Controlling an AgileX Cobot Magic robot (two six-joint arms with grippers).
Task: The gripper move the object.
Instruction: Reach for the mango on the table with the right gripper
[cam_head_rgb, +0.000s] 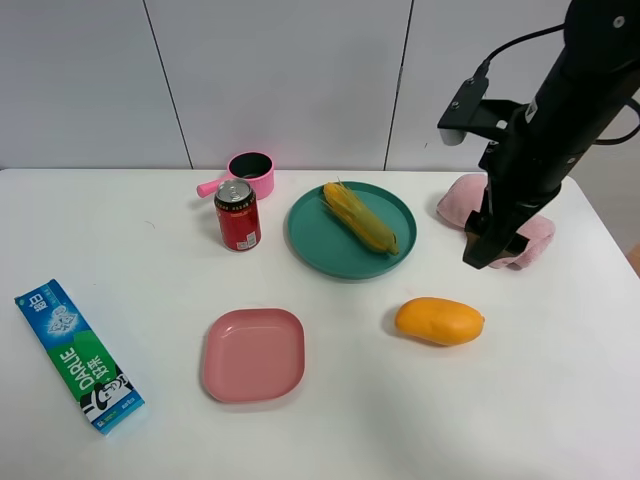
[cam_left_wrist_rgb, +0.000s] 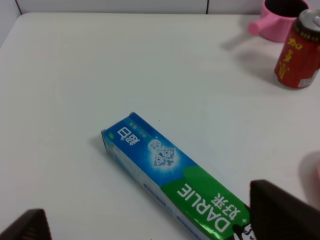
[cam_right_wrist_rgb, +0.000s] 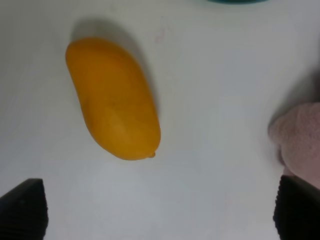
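Observation:
The orange-yellow mango (cam_head_rgb: 440, 321) lies on its side on the white table, right of centre near the front. In the right wrist view the mango (cam_right_wrist_rgb: 112, 97) lies ahead of the gripper and off to one side. My right gripper (cam_head_rgb: 483, 256) hangs above the table just behind and to the right of the mango, apart from it. In the right wrist view the right gripper (cam_right_wrist_rgb: 160, 217) is open and empty, its fingers wide apart. My left gripper (cam_left_wrist_rgb: 150, 227) is open and empty short of the toothpaste box. It does not show in the exterior view.
A blue-green toothpaste box (cam_head_rgb: 78, 355) (cam_left_wrist_rgb: 175, 185) lies front left. A pink plate (cam_head_rgb: 253, 354) sits in front, a green plate (cam_head_rgb: 310, 245) holds a corn cob (cam_head_rgb: 358, 217). A red soda can (cam_head_rgb: 238, 215), pink cup (cam_head_rgb: 250, 172) and pink cloth (cam_head_rgb: 455, 200) stand behind.

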